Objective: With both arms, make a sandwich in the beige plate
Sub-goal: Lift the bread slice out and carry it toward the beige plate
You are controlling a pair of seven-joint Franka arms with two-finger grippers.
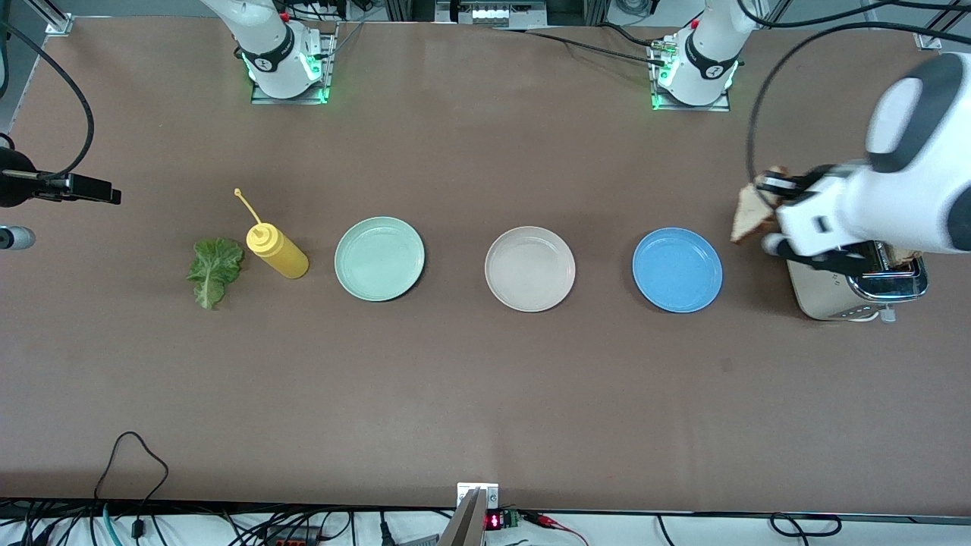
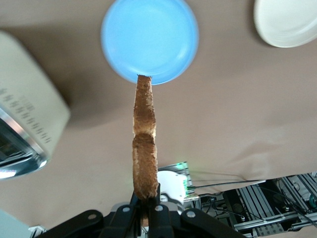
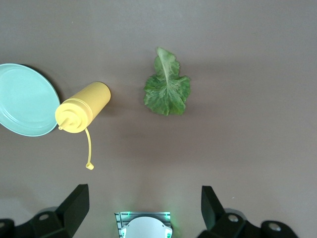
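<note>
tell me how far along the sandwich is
Early. Done: nothing is on the beige plate yet. In hand: the left gripper is shut on a bread slice near the toaster. Left: the lettuce leaf lies on the table under the open right gripper.

Brown table (image 1: 485,394): lettuce leaf (image 1: 215,271), mustard bottle (image 1: 277,252), three plates, toaster (image 1: 857,292).

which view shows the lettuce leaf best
The right wrist view: the lettuce leaf lies whole and unobstructed on the table beside the yellow bottle, veins and ruffled edge clear. The front view shows it smaller, at the right arm's end of the table. The left wrist view does not show it.
</note>
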